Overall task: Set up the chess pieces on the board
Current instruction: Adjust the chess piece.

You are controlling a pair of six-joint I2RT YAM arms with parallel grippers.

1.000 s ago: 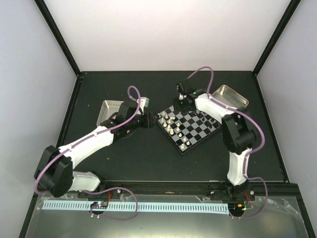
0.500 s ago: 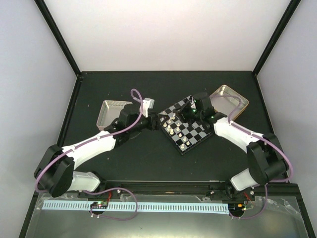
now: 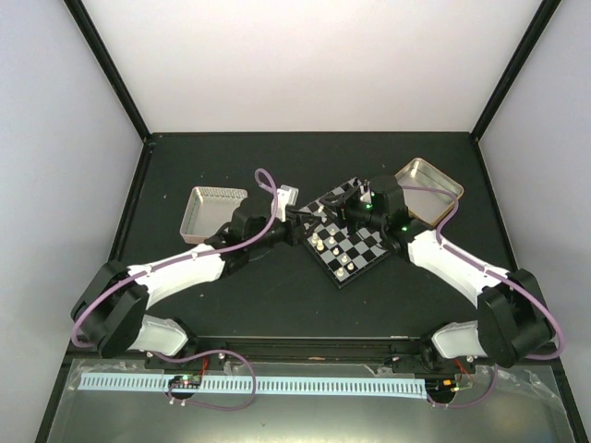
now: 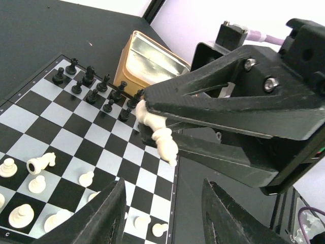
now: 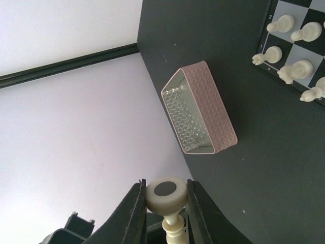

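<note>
The board [image 3: 367, 245] lies tilted mid-table. In the left wrist view [image 4: 61, 136] black chess pieces [image 4: 90, 84] stand in its far rows and cream pieces [image 4: 40, 163] near, one lying on its side. My right gripper [image 3: 344, 206] hovers over the board's far-left corner, shut on a cream piece [image 5: 165, 195], whose base faces the camera; that piece also shows in the left wrist view [image 4: 156, 129]. My left gripper [image 3: 300, 222] is open and empty at the board's left corner, its fingers [image 4: 104, 213] just below the held piece.
A silver tin [image 3: 214, 209] stands left of the board, seen also in the right wrist view [image 5: 200, 109]. A second tin [image 3: 429, 187] stands at the back right, behind the black pieces [image 4: 147, 58]. Cream pieces [image 5: 289, 46] line the board's edge.
My right arm has swung round so its gripper, holding the cream piece, points left over the board's far-left corner. My left gripper has moved right, up to the board.
</note>
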